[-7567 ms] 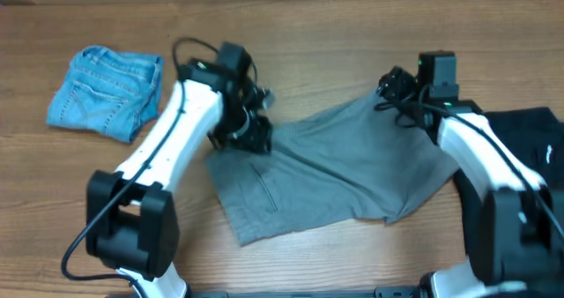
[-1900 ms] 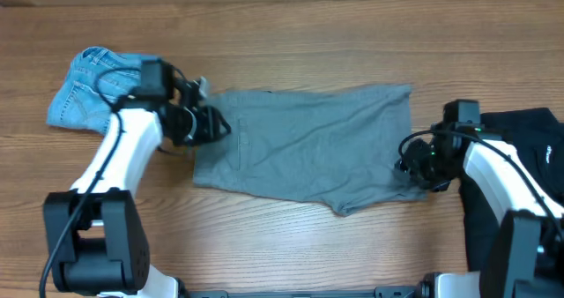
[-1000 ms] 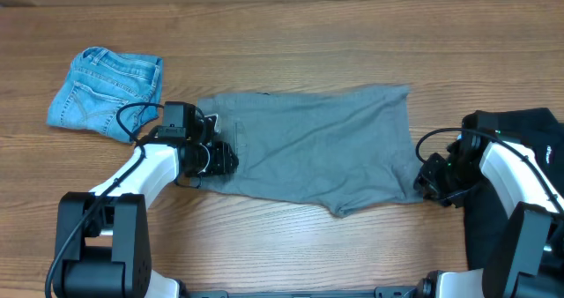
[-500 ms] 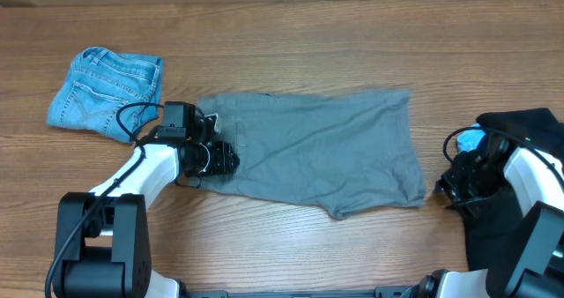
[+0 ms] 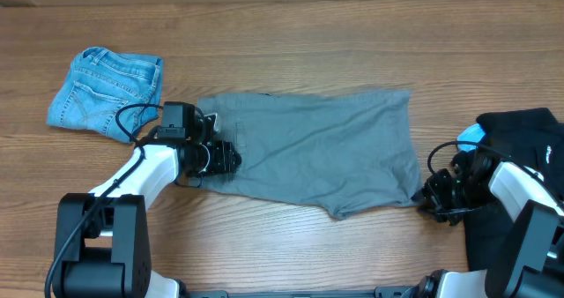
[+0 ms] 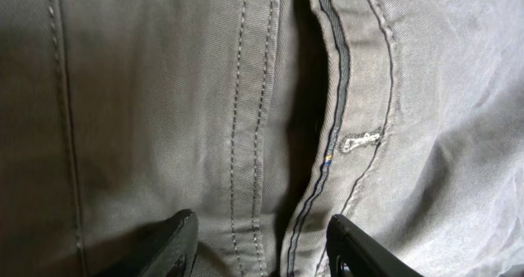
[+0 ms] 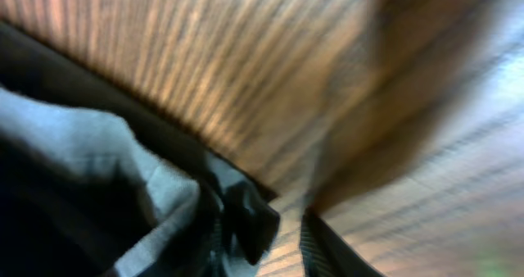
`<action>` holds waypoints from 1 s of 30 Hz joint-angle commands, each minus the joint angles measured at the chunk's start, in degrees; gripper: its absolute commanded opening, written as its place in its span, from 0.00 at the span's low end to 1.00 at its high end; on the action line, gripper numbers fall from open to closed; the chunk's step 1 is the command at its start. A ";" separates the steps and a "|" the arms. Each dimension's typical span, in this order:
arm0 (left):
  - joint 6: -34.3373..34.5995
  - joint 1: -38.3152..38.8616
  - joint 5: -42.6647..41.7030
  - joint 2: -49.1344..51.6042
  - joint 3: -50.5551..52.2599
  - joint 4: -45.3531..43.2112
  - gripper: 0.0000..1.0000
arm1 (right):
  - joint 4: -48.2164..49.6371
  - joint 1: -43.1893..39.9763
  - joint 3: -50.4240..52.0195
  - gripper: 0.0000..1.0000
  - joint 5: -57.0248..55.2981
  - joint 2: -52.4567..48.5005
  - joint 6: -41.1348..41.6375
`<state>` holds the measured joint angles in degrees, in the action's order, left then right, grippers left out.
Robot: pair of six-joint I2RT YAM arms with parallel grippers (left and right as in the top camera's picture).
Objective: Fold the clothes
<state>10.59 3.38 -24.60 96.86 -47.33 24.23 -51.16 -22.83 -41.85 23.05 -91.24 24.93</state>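
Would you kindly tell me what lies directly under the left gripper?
The grey shorts, near their slit pocket, lie beneath the left gripper. The table under that cloth is covered from view.

You have the grey shorts (image 5: pixel 308 152) spread flat across the middle of the table (image 5: pixel 352 51), their long side running from nine to three o'clock. They are lightly creased, and the lower edge slants down toward five o'clock. Their slit pocket (image 6: pixel 307 105) gapes a little at the nine o'clock end, with double rows of stitching (image 6: pixel 236 129) beside it. The light-blue denim shorts (image 5: pixel 107 91) lie in a small bundle at ten o'clock, well apart from the grey pair. The black garment (image 5: pixel 520 130) sits bunched at three o'clock, near the grey shorts' corner.
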 commanded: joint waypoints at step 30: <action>2.29 -1.20 9.62 2.47 2.49 0.57 0.66 | -3.26 0.33 -12.44 0.40 1.42 1.49 -10.45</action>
<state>12.12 3.36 -24.64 96.53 -47.35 24.16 -55.37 -24.95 -53.36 17.02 -91.15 19.40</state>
